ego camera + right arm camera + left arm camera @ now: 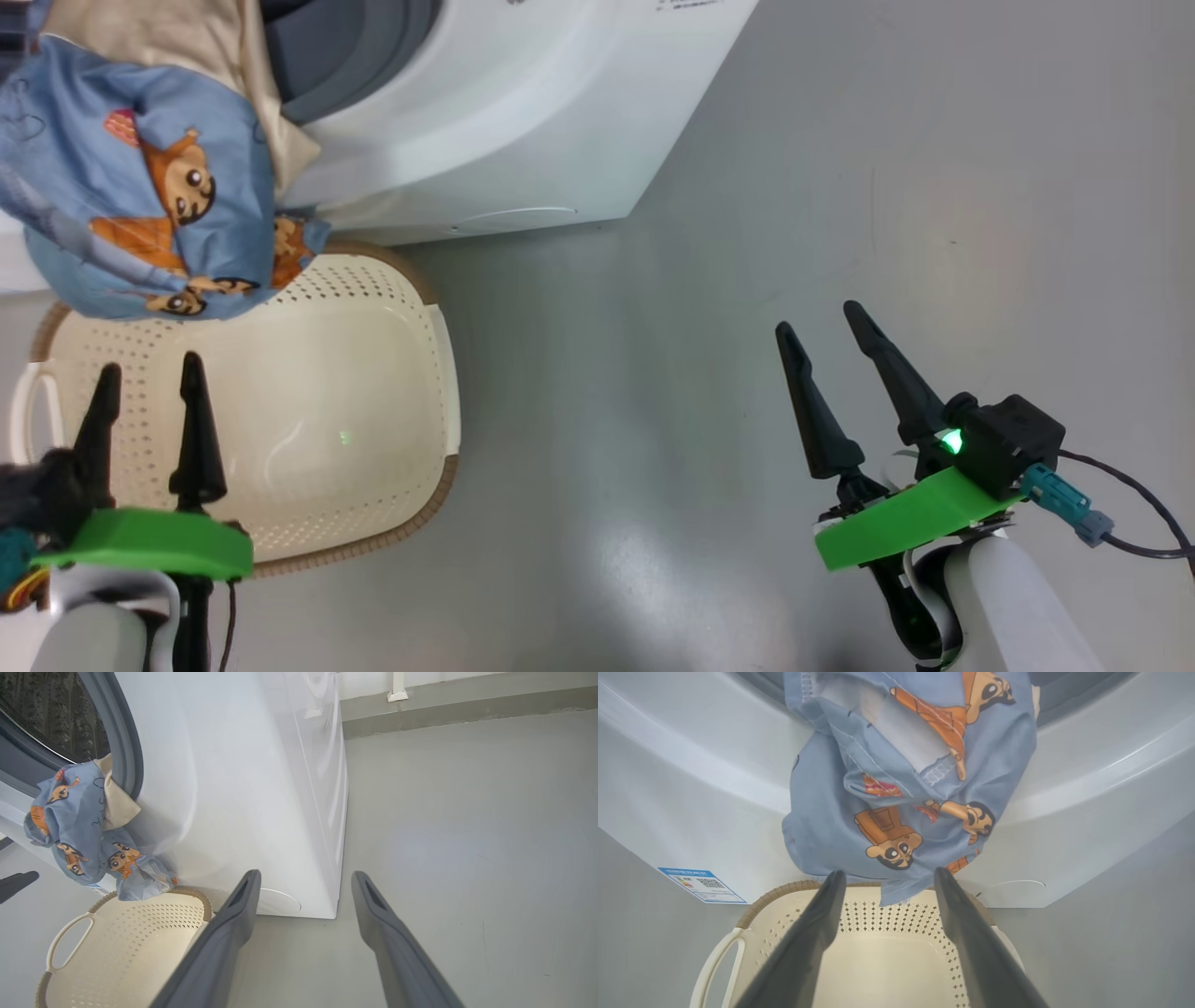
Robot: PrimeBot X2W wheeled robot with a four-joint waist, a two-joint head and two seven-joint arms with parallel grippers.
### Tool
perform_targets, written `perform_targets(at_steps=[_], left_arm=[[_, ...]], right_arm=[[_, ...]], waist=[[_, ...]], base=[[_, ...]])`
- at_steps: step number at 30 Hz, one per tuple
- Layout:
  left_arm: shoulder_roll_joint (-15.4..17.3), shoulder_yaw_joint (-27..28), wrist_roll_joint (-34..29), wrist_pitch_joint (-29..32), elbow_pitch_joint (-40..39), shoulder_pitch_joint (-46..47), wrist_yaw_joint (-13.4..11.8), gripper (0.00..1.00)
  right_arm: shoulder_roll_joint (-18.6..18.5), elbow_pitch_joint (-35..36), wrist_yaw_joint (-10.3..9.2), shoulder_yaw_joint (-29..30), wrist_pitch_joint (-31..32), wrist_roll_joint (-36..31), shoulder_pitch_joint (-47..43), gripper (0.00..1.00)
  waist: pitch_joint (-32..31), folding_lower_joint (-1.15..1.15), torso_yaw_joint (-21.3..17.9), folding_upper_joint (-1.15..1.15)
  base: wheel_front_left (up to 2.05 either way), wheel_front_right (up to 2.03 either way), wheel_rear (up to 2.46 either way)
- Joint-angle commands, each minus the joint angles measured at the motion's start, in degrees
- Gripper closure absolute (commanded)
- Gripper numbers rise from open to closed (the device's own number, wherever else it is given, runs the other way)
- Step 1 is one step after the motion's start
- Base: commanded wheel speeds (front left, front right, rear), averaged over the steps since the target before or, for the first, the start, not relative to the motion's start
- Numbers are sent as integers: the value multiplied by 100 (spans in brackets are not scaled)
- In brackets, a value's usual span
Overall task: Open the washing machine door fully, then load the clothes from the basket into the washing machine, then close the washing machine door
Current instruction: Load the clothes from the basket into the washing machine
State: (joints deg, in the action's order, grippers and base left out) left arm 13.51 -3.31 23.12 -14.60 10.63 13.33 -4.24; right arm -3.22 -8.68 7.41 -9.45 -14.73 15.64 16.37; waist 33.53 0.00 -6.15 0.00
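clothes (906,812) beyond left gripper (889,873) (parted), above basket (887,917)

The floor (747,280) is smooth, pale grey and glossy, with a soft white glare (644,569) at 6 o'clock in the head view and a faint warm patch (980,233) at 2 o'clock. In the right wrist view, a dull grey skirting (467,704) at 1 o'clock runs under a white wall (364,683), with a white pipe foot (397,693) at 12 o'clock.
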Motion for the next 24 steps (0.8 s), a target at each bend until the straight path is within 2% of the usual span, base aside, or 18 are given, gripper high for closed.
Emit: perform_targets(at_steps=[1, 13, 24], left_arm=[[134, 162, 45, 19, 6, 121, 35, 0], [278, 19, 125, 71, 1365, 1397, 395, 0], [379, 131, 337, 17, 2413, 2456, 684, 0]], right_arm=[[35, 133, 8, -169, -27, -102, -115, 0], [35, 141, 8, -249, -27, -47, -9, 0], [35, 173, 8, -300, -27, 25, 63, 0]], waist=[[45, 0, -42, 0], [302, 0, -220, 0], [559, 0, -387, 0]], base=[[0, 0, 0], [0, 0, 0], [0, 0, 0]])
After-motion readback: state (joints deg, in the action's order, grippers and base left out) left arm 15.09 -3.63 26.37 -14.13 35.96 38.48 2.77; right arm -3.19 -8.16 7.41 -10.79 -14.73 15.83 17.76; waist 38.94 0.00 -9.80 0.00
